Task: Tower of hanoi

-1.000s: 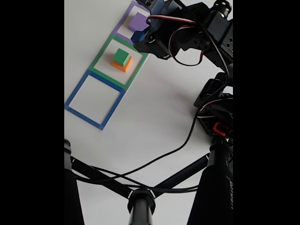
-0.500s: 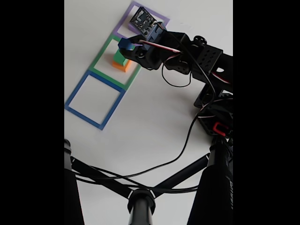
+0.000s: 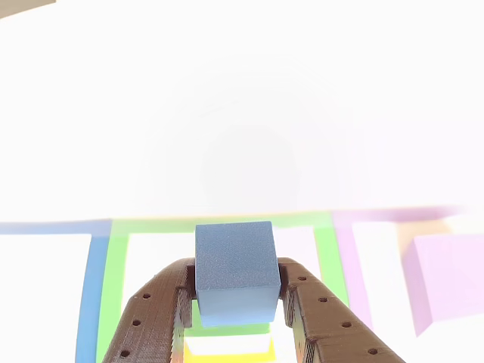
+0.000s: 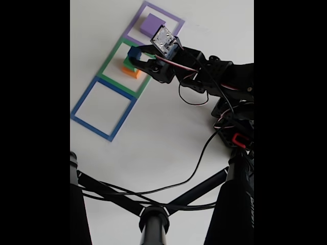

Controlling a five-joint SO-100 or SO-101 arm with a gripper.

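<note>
Since a moment ago you've swung the arm left, uncovering the purple block (image 4: 152, 24) in the purple tape square (image 4: 175, 19). Your end effector (image 3: 236, 306) clamps the small blue cube (image 3: 235, 270) by both sides, just above the green block (image 4: 127, 63) stacked on the orange block (image 4: 131, 72) inside the green tape square (image 4: 110, 62) on the bench (image 4: 168, 132).

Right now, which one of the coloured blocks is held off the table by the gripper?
The small blue cube: it sits clamped in the gripper, above the green-outlined square. The purple block rests in its own square.
</note>
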